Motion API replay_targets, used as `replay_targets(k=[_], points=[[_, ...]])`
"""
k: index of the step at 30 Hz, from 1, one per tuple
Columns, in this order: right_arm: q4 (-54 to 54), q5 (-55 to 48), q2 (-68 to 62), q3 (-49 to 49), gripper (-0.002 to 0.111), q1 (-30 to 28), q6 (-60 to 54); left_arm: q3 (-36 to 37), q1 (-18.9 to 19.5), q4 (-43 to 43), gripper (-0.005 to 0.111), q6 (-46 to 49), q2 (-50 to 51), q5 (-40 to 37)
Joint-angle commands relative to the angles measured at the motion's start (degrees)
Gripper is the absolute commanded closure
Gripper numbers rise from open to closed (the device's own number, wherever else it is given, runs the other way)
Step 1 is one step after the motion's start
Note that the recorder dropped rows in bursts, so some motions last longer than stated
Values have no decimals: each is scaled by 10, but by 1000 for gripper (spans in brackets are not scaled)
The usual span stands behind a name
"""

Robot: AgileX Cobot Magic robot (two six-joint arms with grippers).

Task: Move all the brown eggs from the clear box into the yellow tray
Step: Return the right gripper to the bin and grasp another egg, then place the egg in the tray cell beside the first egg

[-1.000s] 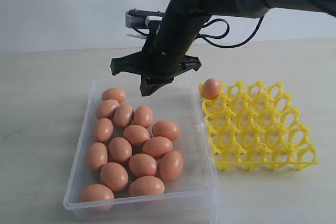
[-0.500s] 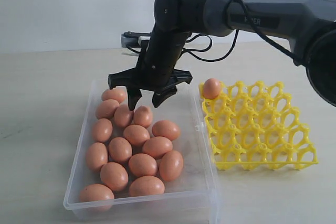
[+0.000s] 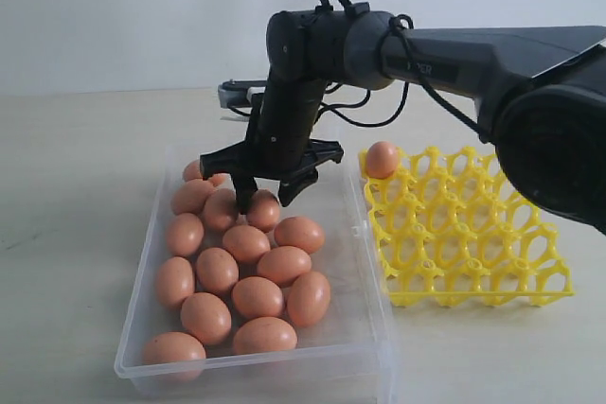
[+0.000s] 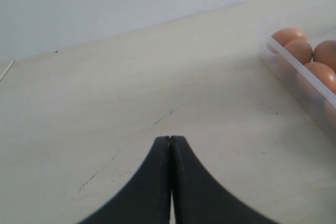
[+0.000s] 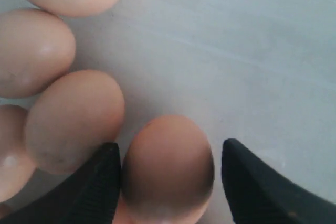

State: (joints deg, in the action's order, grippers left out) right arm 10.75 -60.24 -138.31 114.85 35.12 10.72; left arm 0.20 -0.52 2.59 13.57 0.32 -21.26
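Note:
Several brown eggs [image 3: 248,243] lie in the clear box [image 3: 367,251]. One more egg [image 3: 382,159] sits in the far left corner cup of the yellow tray [image 3: 464,234]. My right gripper [image 3: 264,198] is down in the back half of the box, open, its fingers straddling one egg [image 3: 262,211]. In the right wrist view that egg [image 5: 168,169] lies between the fingers [image 5: 107,174], touching one and apart from the other. My left gripper [image 4: 170,139] is shut and empty above bare table, beside the box's wall [image 4: 304,74].
The yellow tray stands right next to the box's right wall. Neighbouring eggs [image 5: 73,121] press close to the straddled one on one side. Bare box floor [image 5: 236,66] lies on the other side. Light wooden table [image 3: 76,186] surrounds everything.
My right gripper has opened and dropped down and leftward from above the box's back edge, ending with its fingers around an egg. The eggs and tray have not moved.

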Motion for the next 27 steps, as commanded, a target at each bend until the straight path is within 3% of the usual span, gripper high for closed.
replay_targets(k=[1, 4, 8, 15, 21, 27], points=[[14, -2, -20, 4, 53, 1, -2, -2, -1, 3, 107, 0, -3, 4], [12, 2, -21, 4, 67, 1, -2, -2, -1, 3, 107, 0, -3, 4], [-6, 9, -3, 4, 108, 0, -2, -2, -1, 3, 107, 0, -3, 4], [-69, 144, 103, -58, 108, -9, -2, -2, -1, 3, 107, 0, -3, 4], [-98, 391, 254, -273, 108, -40, -1, -2, -1, 3, 107, 0, -3, 4], [-98, 589, 365, -473, 108, -107, -1, -2, -1, 3, 107, 0, -3, 4]])
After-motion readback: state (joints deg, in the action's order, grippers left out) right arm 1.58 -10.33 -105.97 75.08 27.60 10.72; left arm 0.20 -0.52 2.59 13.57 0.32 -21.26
